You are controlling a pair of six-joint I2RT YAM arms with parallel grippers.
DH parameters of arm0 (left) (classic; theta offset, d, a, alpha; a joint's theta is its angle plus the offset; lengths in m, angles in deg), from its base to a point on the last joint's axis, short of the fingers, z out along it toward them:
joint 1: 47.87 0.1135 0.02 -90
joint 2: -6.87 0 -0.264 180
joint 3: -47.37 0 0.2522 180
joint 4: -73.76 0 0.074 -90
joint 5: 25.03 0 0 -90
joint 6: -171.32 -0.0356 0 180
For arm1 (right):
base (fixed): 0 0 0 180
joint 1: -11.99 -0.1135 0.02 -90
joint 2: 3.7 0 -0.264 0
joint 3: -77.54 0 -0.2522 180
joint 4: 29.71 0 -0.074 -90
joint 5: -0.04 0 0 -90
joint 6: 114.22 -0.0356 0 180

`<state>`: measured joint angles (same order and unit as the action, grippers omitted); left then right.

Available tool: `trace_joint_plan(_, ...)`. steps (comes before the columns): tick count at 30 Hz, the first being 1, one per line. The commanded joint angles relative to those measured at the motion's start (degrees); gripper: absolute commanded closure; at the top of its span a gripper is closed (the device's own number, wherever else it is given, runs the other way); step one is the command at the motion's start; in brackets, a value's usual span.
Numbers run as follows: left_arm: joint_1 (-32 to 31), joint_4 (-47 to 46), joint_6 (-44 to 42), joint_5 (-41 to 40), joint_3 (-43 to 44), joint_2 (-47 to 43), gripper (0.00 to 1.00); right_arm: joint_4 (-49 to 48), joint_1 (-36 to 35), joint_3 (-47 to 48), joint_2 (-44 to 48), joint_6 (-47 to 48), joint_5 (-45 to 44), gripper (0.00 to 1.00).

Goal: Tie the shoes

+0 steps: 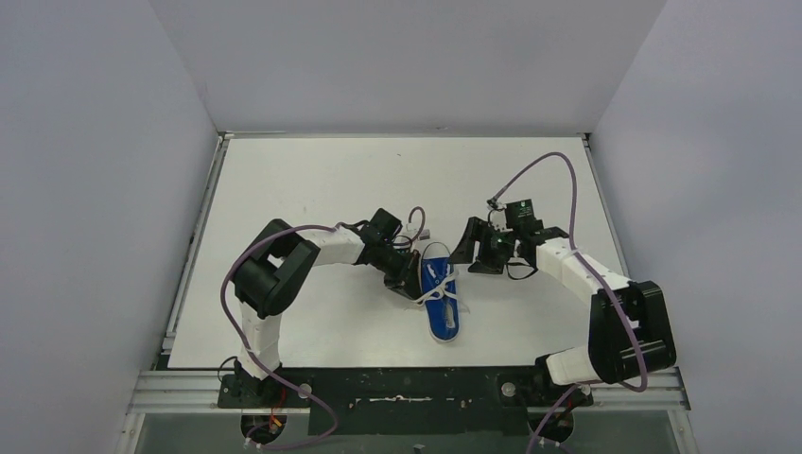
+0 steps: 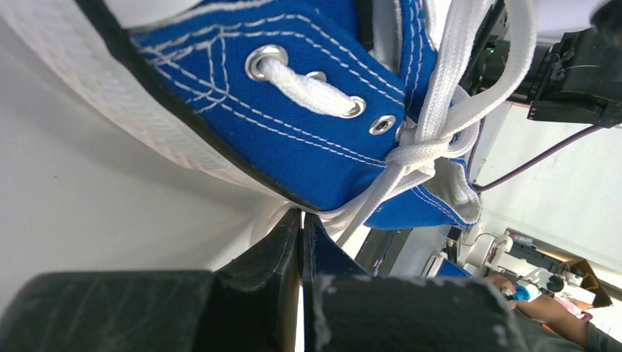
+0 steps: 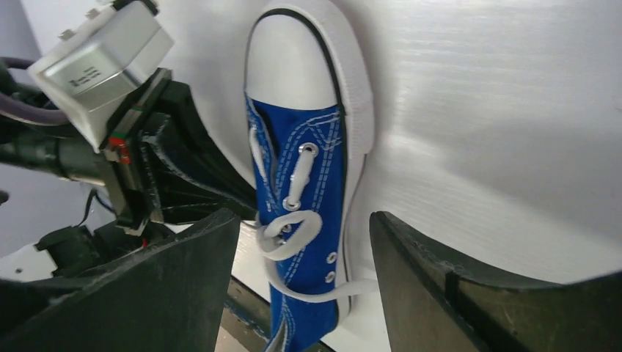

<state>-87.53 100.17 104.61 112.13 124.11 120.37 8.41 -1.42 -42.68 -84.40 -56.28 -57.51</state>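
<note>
The blue sneaker (image 1: 442, 303) lies mid-table, white toe cap away from the arm bases. Its white laces (image 1: 444, 295) cross over the top. My left gripper (image 1: 413, 284) is against the shoe's left side. In the left wrist view its jaws (image 2: 302, 220) are pressed together on a lace strand (image 2: 367, 202) that runs down from a knot (image 2: 414, 154) on the shoe (image 2: 293, 125). My right gripper (image 1: 476, 253) is open and empty, just right of the toe. In the right wrist view its jaws (image 3: 304, 220) stand wide apart either side of the shoe (image 3: 312, 183), with a lace loop (image 3: 293, 231) between them.
The white table (image 1: 312, 180) has grey walls on three sides and a metal rail (image 1: 407, 388) at the near edge. Purple cables (image 1: 567, 175) loop over both arms. The left wrist's camera housing (image 3: 95, 59) shows close to the shoe.
</note>
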Motion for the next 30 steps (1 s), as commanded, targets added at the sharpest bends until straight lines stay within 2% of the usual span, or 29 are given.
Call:
trace_joint_plan(1,-0.07,-4.41,1.22,3.45,1.09,-0.34,1.0,-11.55,-0.16,-2.22,0.14,-2.75,10.02,0.32)
trace_joint_plan(5,-0.07,-4.45,1.32,3.95,1.13,-0.38,1.0,-13.91,-1.82,-1.82,-3.85,-3.98,8.61,0.36)
trace_joint_plan(9,-0.23,-4.28,1.31,4.13,1.64,-0.68,1.0,-12.5,-2.63,-0.2,-6.63,-4.6,6.6,0.5)
trace_joint_plan(13,-0.33,-3.48,0.75,4.24,2.13,-0.86,1.0,-12.58,-2.92,-1.69,-5.18,-5.56,6.25,0.61)
trace_joint_plan(17,-0.33,-3.22,0.62,4.21,1.84,-1.25,1.0,-11.94,-2.76,-3.7,-1.53,-6.52,5.45,0.63)
trace_joint_plan(21,-0.33,-3.13,0.69,4.07,1.63,-1.48,1.0,-10.8,-2.55,-4.01,0.93,-6.84,3.58,0.71)
trace_joint_plan(27,-0.33,-2.48,0.8,3.57,1.55,-2.24,1.0,-9.35,-2.22,-3.49,0.96,-6.48,2.17,0.91)
trace_joint_plan(29,-0.32,-1.73,0.64,2.86,1.54,-2.54,1.0,-8.29,-2.08,-3.19,1.07,-6.17,1.39,1.0)
trace_joint_plan(30,-0.33,-0.92,0.32,2.4,1.53,-2.75,1.0,-7.3,-2.06,-2.95,1.15,-5.62,0.11,1.0)
